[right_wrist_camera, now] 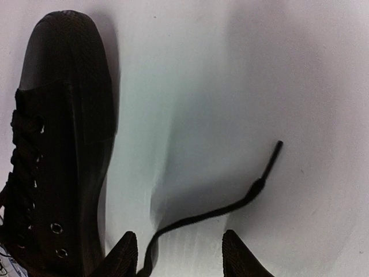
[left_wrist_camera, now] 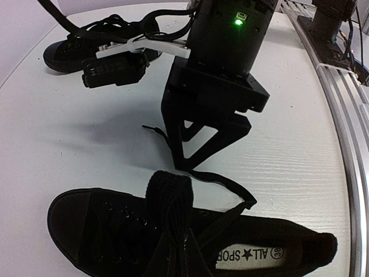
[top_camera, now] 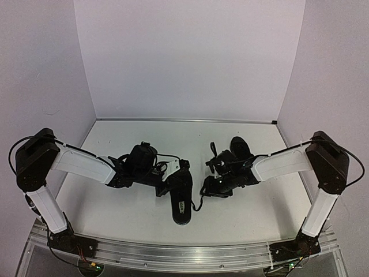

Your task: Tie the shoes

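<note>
Lace end (right_wrist_camera: 255, 186) lies on tabletop (right_wrist_camera: 288, 69) between my spread right jaws, beside shoe (right_wrist_camera: 63, 115); my left jaws are pressed together.

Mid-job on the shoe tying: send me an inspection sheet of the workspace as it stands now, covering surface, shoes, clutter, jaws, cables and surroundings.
Surface: white table, no damage seen.
Job's things: near shoe lies with its heel toward the arm bases, untied; a lace trails loose on the table. Far shoe lies beyond the right arm.
Clutter: nothing seen.
Grippers: left gripper shut over the near shoe; whether it holds a lace is unclear. Right gripper jaws open, straddling the loose lace.
Cables: black cable runs above the far shoe; no snag seen.
Surroundings: plain white walls; metal rail at the near edge.
</note>
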Tool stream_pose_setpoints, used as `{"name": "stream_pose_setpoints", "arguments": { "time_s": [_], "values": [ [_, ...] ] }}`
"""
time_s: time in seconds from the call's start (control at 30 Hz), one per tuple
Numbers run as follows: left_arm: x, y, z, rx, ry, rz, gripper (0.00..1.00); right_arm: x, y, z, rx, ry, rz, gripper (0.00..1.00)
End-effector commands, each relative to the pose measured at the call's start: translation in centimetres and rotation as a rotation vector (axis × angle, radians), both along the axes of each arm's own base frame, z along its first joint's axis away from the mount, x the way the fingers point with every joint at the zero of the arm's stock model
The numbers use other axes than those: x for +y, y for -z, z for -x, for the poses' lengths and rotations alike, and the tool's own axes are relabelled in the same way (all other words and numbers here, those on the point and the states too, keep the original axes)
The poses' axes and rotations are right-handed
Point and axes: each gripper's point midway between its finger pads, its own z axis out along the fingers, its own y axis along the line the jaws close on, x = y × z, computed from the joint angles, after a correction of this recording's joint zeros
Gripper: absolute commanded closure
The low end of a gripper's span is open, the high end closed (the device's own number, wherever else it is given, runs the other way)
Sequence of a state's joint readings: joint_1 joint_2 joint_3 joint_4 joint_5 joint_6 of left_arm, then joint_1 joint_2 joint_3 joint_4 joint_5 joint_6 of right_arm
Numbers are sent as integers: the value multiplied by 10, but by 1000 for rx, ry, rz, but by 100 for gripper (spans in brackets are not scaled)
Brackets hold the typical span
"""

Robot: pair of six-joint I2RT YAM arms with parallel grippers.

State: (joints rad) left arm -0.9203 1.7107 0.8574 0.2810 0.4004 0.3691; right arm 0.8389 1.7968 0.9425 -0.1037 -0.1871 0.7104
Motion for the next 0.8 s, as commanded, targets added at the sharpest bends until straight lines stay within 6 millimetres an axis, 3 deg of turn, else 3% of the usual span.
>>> {"name": "stream_pose_setpoints", "arguments": {
  "time_s": [0.0, 0.27, 0.5, 0.63, 0.77],
  "values": [
    [-13, -19, -3, -37, 27, 68, 100, 13, 7, -6, -21, -35, 48, 54],
    [-13, -20, -2, -37, 29, 72, 100, 24, 37, 1, 12, -79, 107, 67],
    [-11, -19, -2, -39, 27, 70, 100, 9, 42, 5, 8, -57, 145, 97],
    [-11, -19, -2, -39, 27, 69, 100, 6, 24, 3, -25, -38, 121, 100],
    [-10, -18, -1, -40, 27, 65, 100, 3, -18, -12, -113, 3, 64, 100]
  ]
}}
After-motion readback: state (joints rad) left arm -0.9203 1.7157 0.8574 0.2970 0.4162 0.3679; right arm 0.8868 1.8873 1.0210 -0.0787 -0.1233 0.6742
